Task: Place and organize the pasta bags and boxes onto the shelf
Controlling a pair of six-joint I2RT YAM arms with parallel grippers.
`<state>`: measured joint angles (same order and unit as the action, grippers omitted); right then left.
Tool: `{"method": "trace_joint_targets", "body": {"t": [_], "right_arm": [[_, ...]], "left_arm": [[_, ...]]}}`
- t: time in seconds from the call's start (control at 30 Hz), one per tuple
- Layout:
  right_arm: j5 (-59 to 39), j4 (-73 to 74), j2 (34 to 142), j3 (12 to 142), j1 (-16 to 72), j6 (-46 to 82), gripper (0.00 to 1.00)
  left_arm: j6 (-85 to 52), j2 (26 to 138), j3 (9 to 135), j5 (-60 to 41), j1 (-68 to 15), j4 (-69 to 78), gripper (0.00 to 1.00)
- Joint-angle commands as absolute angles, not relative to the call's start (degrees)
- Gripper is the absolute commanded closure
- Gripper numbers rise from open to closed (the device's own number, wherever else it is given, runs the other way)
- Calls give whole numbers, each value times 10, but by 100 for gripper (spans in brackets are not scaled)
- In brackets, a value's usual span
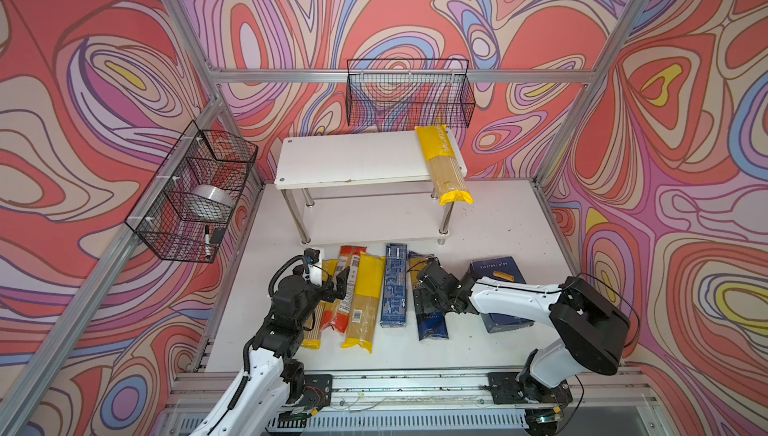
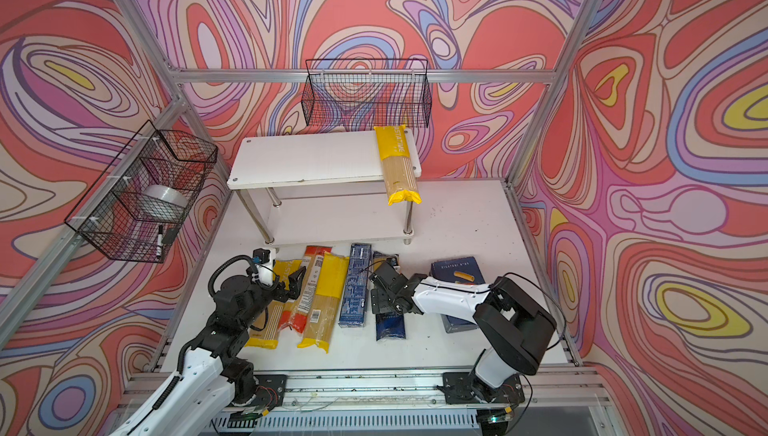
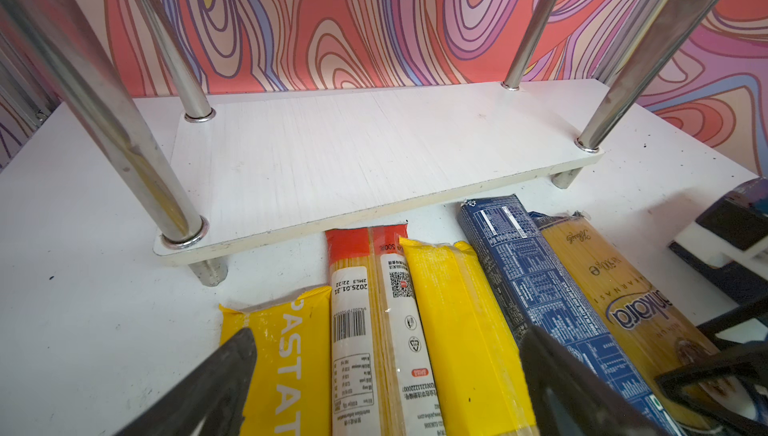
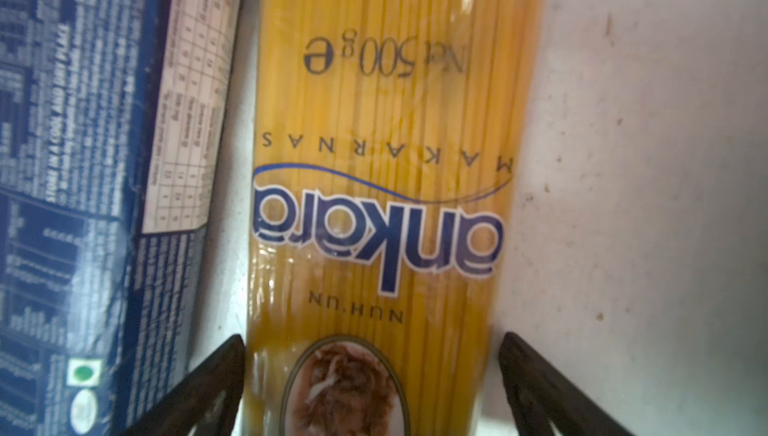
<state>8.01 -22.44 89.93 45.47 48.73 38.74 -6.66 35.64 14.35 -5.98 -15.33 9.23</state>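
The white two-tier shelf (image 1: 357, 160) (image 2: 316, 160) holds one yellow-and-clear bag (image 1: 442, 160) across its top right end, overhanging the front. On the table before it lie side by side a yellow bag (image 3: 286, 351), a red-ended bag (image 1: 347, 284), another yellow bag (image 1: 365, 301), the narrow blue box (image 1: 395, 288), the ankara bag (image 4: 374, 164) and the rigatoni box (image 1: 498, 272). My left gripper (image 3: 386, 376) is open above the red-ended and yellow bags. My right gripper (image 4: 374, 371) is open, one finger on each side of the ankara bag's middle.
A black wire basket (image 1: 409, 93) hangs on the back wall just above the shelf. Another basket (image 1: 195, 193) on the left wall holds a tape roll (image 1: 212, 201) and a marker. Aluminium posts frame the table; the arms' rail (image 1: 415, 388) runs along the front.
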Motion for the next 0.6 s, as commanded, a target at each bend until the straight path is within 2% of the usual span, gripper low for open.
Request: {"method": "trace_joint_targets", "body": {"t": [0.0,0.57], "right_arm": [[69,-227,889,431,486,399,3],[63,-226,894,438,486,396,24]], "left_arm": [[-70,349,139,-58,-154,105,0],[-70,348,138,-58,-154,105,0]]}}
